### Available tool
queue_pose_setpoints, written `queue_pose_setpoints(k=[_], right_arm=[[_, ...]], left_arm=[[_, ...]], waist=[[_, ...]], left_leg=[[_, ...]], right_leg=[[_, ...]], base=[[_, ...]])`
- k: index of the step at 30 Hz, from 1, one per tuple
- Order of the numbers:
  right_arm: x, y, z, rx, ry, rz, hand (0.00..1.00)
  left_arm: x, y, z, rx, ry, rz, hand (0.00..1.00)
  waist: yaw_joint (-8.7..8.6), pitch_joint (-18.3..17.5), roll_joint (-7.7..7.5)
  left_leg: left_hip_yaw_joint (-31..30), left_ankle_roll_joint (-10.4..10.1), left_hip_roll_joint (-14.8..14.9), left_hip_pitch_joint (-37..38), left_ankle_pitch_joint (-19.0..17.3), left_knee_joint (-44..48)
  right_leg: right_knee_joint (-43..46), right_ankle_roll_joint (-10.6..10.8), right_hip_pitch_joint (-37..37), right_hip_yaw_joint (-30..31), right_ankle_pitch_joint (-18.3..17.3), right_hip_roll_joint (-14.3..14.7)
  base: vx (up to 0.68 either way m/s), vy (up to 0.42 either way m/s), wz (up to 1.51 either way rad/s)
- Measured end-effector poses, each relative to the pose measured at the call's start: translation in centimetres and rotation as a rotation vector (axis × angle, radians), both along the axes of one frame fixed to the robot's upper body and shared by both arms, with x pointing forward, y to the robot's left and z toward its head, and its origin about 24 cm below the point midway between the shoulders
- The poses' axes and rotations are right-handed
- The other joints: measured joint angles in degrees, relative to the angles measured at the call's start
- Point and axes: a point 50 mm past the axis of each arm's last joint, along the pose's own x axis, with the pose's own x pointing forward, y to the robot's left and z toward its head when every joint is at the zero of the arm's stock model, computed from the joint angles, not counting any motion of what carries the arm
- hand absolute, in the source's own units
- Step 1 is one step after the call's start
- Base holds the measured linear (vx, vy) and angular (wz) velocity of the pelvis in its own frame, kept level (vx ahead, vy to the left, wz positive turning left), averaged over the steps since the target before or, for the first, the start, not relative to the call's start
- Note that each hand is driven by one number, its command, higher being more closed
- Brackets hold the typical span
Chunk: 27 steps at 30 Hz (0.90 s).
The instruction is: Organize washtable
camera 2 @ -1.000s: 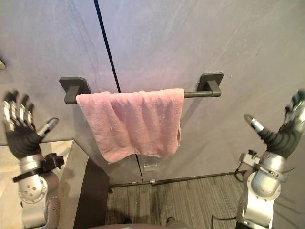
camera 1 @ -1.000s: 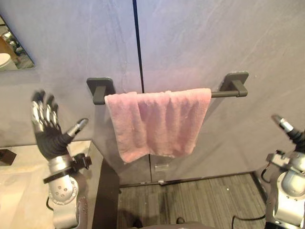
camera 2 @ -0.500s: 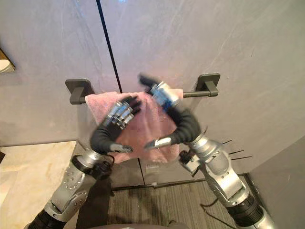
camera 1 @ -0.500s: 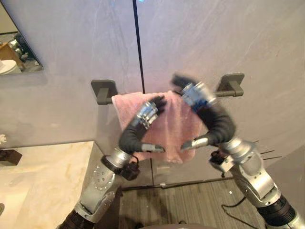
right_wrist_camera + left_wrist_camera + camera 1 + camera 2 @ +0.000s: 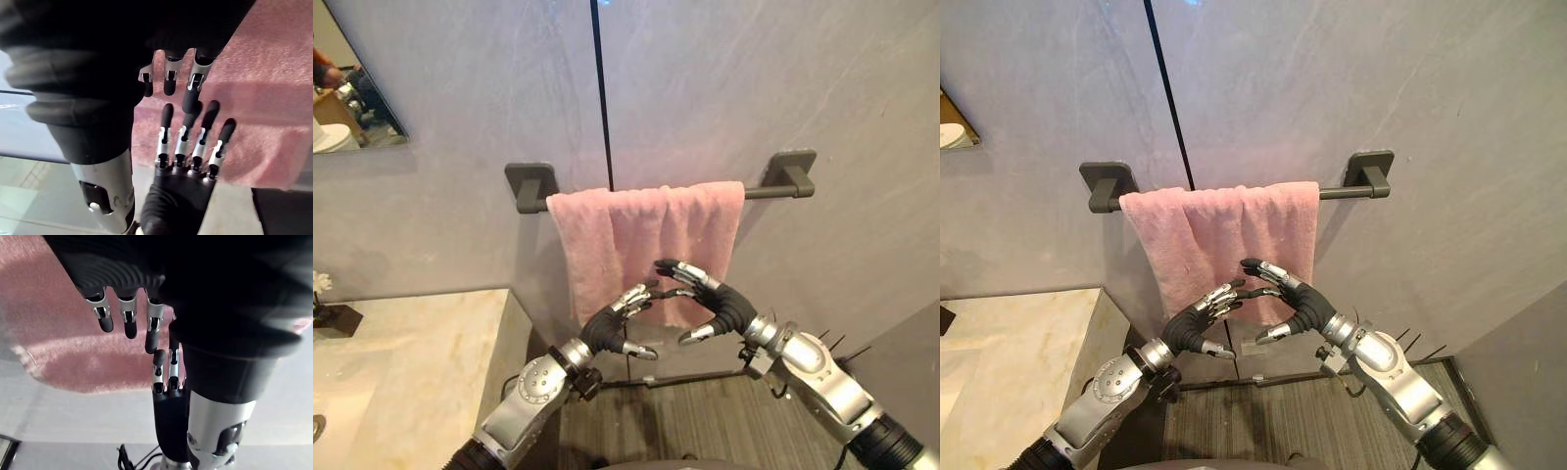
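- Pink towel (image 5: 646,230): draped over a dark towel bar (image 5: 771,192) on the grey wall (image 5: 754,78). Its folded top edge runs level along the bar and its length hangs straight down. It sits toward the left bracket (image 5: 529,186), so a bare stretch of bar shows at the right end.
- Position relative to hands: both hands are raised in front of the towel's lower part, with its hem showing just past their fingertips. Whether any finger touches the cloth cannot be told.
- Left hand (image 5: 605,331): reaches up from lower left with its palm turned inward. The fingers are loosely extended and the thumb is held apart, and it grips nothing.
- Right hand (image 5: 726,305): reaches in from lower right and mirrors the left. Its fingers are gently arched toward the left hand's fingertips and nearly meet them, and it holds nothing.
- Marble countertop (image 5: 401,362): lower left, below a mirror corner (image 5: 352,98).
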Motion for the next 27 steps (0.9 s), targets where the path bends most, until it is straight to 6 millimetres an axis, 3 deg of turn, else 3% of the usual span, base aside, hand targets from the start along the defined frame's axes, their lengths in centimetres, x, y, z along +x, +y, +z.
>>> queue_pose_setpoints(k=[2,4,15,23,27], right_arm=[[-0.2,-0.3,-2.1,-0.056,0.046,-0.087,0.0],[-0.2,-0.5,-2.5,-0.052,0.041,-0.169,0.0],[1.0,-3.6,-2.4,-0.021,-0.047,-0.597,0.0],[-0.4,-6.7,-3.2,0.034,-0.015,-0.851,0.0],[-2.0,-8.0,-3.7,0.093,0.015,-0.973,0.0]], left_arm=[[0.7,0.4,0.1,-0.001,-0.031,0.103,0.0],[1.0,0.9,-0.3,0.021,-0.036,0.177,0.0],[2.1,3.2,-1.4,0.116,-0.063,0.493,0.0],[1.3,6.4,-2.0,0.084,-0.021,0.701,0.0],[-0.1,7.3,-2.1,0.058,-0.004,0.786,0.0]], waist=[[0.11,-0.1,0.18],[0.07,-0.1,0.21],[-0.15,-0.1,0.0],[-0.21,0.2,-0.72],[-0.18,0.3,-1.18]], left_leg=[[-0.1,0.0,0.0,-0.2,0.0,-0.2],[-0.1,0.0,0.0,-0.3,0.0,-0.2],[-0.4,0.2,0.0,-0.8,0.2,0.1],[-0.9,0.2,-0.1,-0.2,0.1,0.0],[-1.1,0.2,-0.2,-0.3,0.1,0.0]], right_leg=[[0.0,0.0,-0.1,-0.1,0.0,-0.1],[-0.1,0.0,-0.2,-0.1,0.0,-0.2],[-0.9,0.2,0.0,-0.4,0.2,-0.4],[-0.9,0.2,0.7,-1.0,0.1,-0.4],[-1.0,0.3,0.7,-1.3,0.1,-0.5]], base=[[-0.02,-0.01,0.01],[0.0,0.0,0.0],[0.0,-0.001,0.01],[0.0,0.0,0.02],[0.0,0.0,0.0]])
